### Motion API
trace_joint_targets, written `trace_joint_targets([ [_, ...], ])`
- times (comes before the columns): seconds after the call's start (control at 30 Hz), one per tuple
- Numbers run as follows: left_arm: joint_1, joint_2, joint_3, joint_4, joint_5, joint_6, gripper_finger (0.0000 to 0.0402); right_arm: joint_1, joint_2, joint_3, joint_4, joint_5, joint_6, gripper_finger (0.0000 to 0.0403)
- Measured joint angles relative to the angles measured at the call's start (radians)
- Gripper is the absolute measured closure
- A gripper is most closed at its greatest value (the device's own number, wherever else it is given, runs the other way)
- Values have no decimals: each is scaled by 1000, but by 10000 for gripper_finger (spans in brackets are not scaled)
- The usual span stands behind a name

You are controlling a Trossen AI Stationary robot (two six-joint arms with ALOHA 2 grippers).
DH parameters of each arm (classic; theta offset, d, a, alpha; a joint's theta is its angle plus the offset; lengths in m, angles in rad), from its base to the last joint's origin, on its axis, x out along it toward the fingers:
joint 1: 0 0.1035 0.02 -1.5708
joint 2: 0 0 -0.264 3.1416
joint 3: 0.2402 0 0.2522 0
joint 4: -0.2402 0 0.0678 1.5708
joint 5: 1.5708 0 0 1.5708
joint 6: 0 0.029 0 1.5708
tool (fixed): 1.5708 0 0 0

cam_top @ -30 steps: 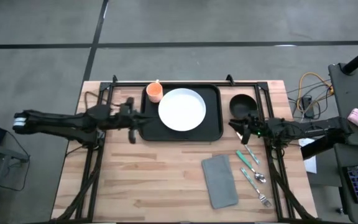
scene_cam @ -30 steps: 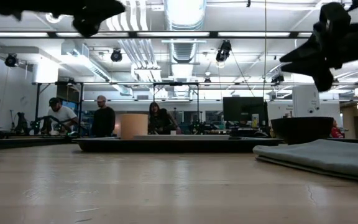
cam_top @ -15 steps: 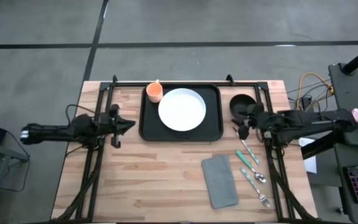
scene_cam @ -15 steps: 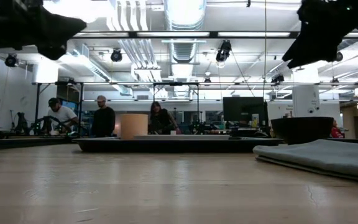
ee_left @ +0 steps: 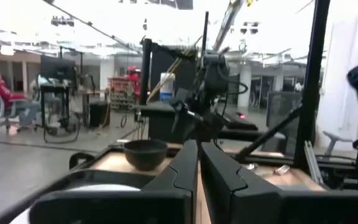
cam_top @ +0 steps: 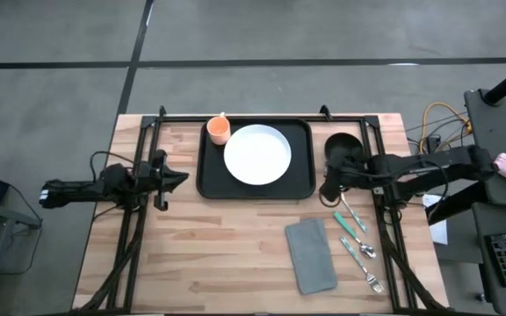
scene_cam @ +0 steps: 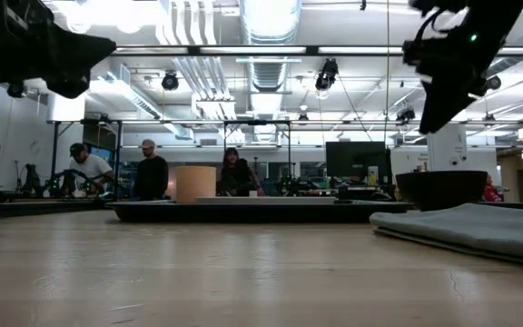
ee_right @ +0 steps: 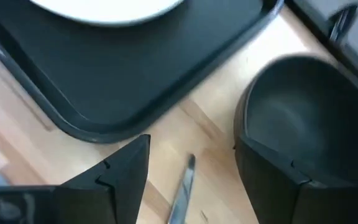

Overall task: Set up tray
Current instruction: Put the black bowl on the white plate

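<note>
The black tray [cam_top: 301, 180] lies at the table's far middle and holds a white plate [cam_top: 257, 154] and an orange cup [cam_top: 219, 131]. My left gripper [cam_top: 181, 178] is shut and empty, raised just left of the tray's left rim. My right gripper [cam_top: 330, 186] is open and empty. It hovers above the table between the tray's right near corner [ee_right: 98, 124] and the black bowl [cam_top: 342, 147], tipped downward. In the right wrist view the fingers [ee_right: 120, 171] frame the bare wood and a utensil tip [ee_right: 182, 183].
A grey folded napkin [cam_top: 311, 254] lies near the front right. Several pieces of cutlery [cam_top: 358, 237] lie to its right. The bowl rests on the wood right of the tray. Bare wood spreads at the near left. People stand in the room beyond [scene_cam: 152, 173].
My left gripper has drawn back from the tray's left rim toward the table's left edge. My right gripper has stayed by the bowl's near side and has tipped downward. The tray, plate and cup have stayed in place.
</note>
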Motion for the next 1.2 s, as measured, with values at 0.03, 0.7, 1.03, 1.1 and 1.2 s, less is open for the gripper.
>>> trace_joint_targets([
  [0.03, 0, 4, -2, -8, 0, 0, 400, -18, 17, 0, -6, -16, 3, 179],
  [0.7, 0, 3, -1, -4, 0, 0, 401, -466, 262, 194, -18, -198, -109, 158],
  [1.03, 0, 2, -1, -4, 0, 0, 401, -571, 484, 359, -132, -272, -118, 115],
  [1.1, 0, 3, -1, -4, 0, 0, 401, -573, 515, 380, -159, -283, -118, 113],
  [1.2, 0, 4, -1, -4, -1, 0, 401, -573, 559, 386, -172, -299, -118, 114],
])
